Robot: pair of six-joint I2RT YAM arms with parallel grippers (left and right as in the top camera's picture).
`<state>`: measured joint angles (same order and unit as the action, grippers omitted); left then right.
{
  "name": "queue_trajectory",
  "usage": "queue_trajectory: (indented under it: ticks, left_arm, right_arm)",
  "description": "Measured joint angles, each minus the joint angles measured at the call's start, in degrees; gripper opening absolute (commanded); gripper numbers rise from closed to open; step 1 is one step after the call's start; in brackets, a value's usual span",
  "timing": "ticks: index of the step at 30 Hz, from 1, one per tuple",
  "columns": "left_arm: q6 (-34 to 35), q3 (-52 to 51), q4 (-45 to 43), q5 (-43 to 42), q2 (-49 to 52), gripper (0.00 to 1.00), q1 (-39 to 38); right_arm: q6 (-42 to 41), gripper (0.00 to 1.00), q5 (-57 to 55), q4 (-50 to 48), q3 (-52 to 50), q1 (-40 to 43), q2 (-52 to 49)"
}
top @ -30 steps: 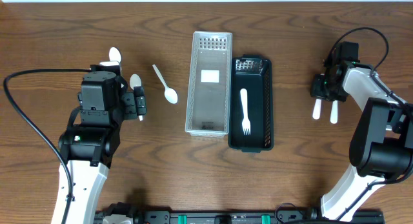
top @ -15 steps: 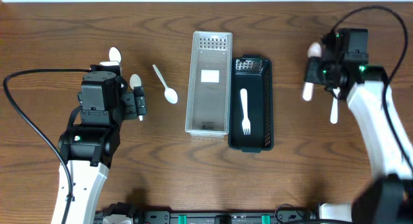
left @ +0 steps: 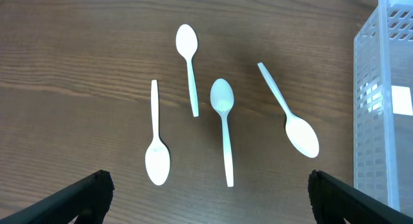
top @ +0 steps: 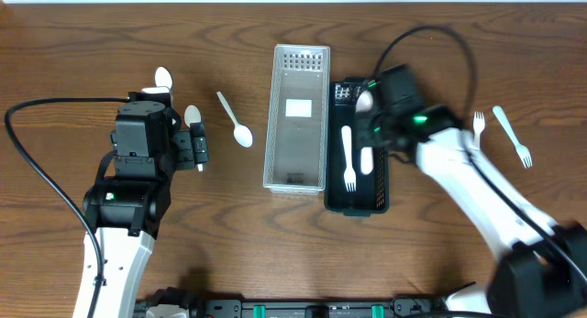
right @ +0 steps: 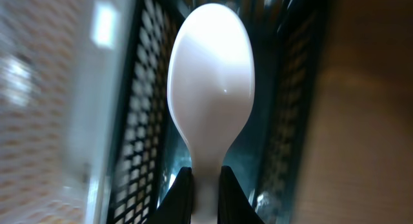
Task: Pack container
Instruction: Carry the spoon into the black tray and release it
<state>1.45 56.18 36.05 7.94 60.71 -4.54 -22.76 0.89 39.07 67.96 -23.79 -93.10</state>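
Note:
My right gripper (top: 371, 127) is shut on a white spoon (top: 364, 102) and holds it over the black container (top: 380, 185). In the right wrist view the spoon's bowl (right: 211, 75) stands above my closed fingers (right: 205, 185), with the black mesh wall (right: 145, 121) below. A white fork (top: 348, 158) lies in the black container. The clear perforated container (top: 296, 116) stands beside it on the left. My left gripper (top: 199, 146) is open and empty (left: 208, 185) above several white spoons (left: 223, 121) on the table.
Two white forks (top: 478, 130) (top: 514, 137) lie on the table at the right. One spoon (top: 235, 119) lies between my left gripper and the clear container, whose side also shows in the left wrist view (left: 387, 108). A black cable loops at the left.
My right arm has swung left from the table's right side, carrying the spoon to above the black container. The two forks are now uncovered. The left arm has not moved.

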Motion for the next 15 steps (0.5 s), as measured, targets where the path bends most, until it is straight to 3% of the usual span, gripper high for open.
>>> queue_trajectory:
  ticks: [2,3,4,5,8,10,15]
  left_arm:
    - [0.0,0.0,0.0,0.0,0.0,0.98,0.0]
    - [0.0,0.0,0.0,0.0,0.0,0.98,0.0]
    - [0.0,0.0,0.0,0.0,0.0,0.98,0.0]
    - [0.0,0.0,0.0,0.0,0.0,0.98,0.0]
    - [0.0,0.0,0.0,0.0,0.0,0.98,0.0]
    - [0.0,0.0,0.0,0.0,0.0,0.98,0.0]
    - [0.0,0.0,0.0,0.0,0.0,0.98,0.0]
  right_arm:
    - [-2.2,0.02,-0.8,-0.9,-0.7,-1.9,-3.7]
    - [-3.4,0.15,-1.2,-1.1,-0.9,-2.5,-5.0]
    - [-4.7,0.4,-1.6,-1.3,-1.0,-3.1,-6.0]
    - [-5.8,0.52,-1.8,-1.6,-1.1,-3.4,-6.7]
    - [-6.8,0.54,-3.5,-2.8,-1.2,-3.5,-7.0]
    - [-6.5,0.63,-4.9,-2.9,-1.2,-3.3,-6.6]
    - [-3.8,0.76,-10.7,-2.7,-1.2,0.1,-1.6]
